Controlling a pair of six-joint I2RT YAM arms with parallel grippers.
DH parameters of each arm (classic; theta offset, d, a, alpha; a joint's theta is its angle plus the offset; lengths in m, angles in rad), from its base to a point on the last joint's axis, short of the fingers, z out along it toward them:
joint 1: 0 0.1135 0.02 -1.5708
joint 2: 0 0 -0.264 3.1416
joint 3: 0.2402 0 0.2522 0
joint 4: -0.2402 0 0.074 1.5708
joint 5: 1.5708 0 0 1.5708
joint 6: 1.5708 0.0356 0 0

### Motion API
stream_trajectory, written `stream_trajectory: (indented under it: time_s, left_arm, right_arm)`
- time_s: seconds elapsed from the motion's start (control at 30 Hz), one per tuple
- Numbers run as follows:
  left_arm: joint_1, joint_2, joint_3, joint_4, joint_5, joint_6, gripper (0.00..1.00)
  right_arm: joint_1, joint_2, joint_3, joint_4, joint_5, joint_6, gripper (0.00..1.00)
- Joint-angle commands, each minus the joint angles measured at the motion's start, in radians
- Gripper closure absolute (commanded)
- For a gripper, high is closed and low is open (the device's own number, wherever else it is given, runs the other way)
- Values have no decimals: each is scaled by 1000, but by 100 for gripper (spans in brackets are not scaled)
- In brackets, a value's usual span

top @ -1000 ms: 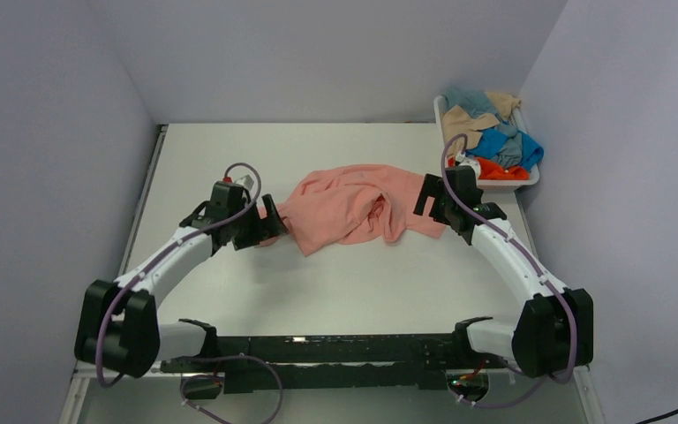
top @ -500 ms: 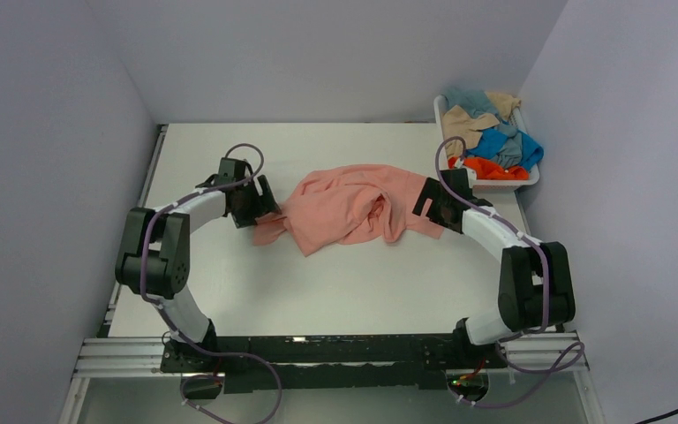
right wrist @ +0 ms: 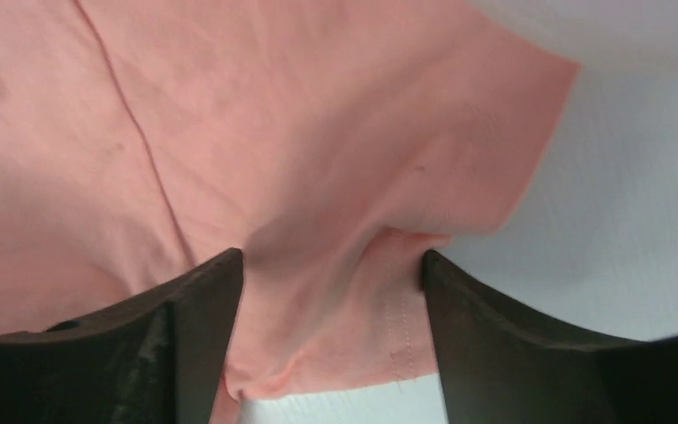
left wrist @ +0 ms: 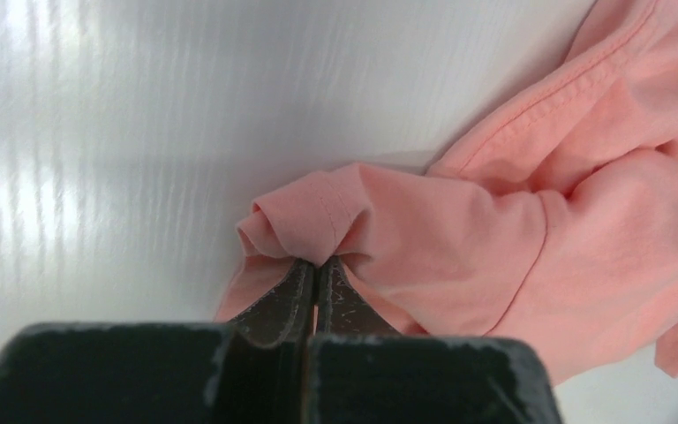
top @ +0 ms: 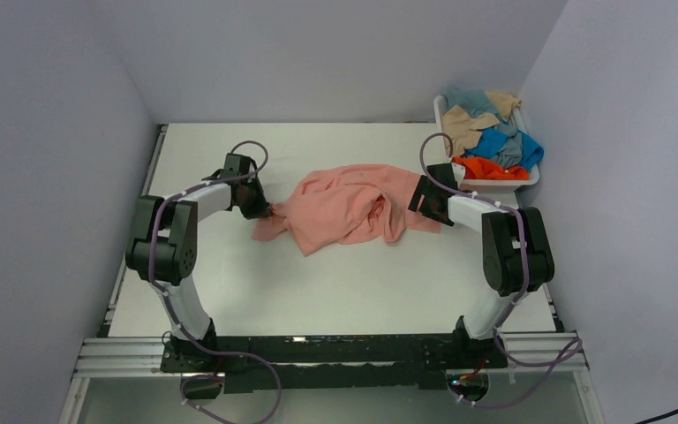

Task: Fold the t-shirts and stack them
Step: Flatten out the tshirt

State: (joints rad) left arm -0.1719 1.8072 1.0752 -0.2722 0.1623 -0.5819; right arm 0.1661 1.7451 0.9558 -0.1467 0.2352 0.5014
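Observation:
The salmon pink t-shirt point(top: 344, 205) lies crumpled at the middle of the table. My left gripper point(top: 265, 210) is at its left edge, low on the table. In the left wrist view this gripper point(left wrist: 316, 263) is shut on a bunched fold of the pink t-shirt point(left wrist: 459, 238). My right gripper point(top: 421, 201) sits at the shirt's right edge. In the right wrist view it point(right wrist: 331, 265) stands open, its two fingers point(right wrist: 194, 309) wide apart, with a hemmed corner of the pink cloth point(right wrist: 318, 132) lying between them.
A white basket point(top: 534, 179) at the back right corner holds several more t-shirts point(top: 490, 137) in tan, grey-blue, bright blue and orange. Grey walls close in the table on the left, back and right.
Both arms have stretched forward and lowered onto the shirt's two ends. The left gripper has shut on the left edge; the right fingers have narrowed a little around the right corner.

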Motion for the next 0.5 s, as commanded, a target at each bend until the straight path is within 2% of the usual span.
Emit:
stream_trajectory:
  time_s: [0.0, 0.03, 0.1, 0.17, 0.2, 0.47]
  left_arm:
    - [-3, -146, -55, 52, -55, 33, 100]
    - [-2, -169, -65, 61, -58, 38, 100]
    - [-3, -218, -95, 92, -59, 39, 100]
    - [-3, -264, -108, 98, -64, 36, 100]
    - [-2, -282, -104, 93, -69, 42, 100]
    - [-2, -455, -62, 80, -156, 68, 100]
  right_arm:
    - [33, 73, 54, 4, -17, 4, 37]
    - [36, 80, 65, 6, -22, 1, 44]
    - [38, 88, 86, 16, -32, -10, 66]
    - [40, 76, 114, 12, -25, -26, 96]
    - [41, 59, 126, 14, -17, -39, 100]
    - [44, -255, 125, 119, 20, -175, 100]
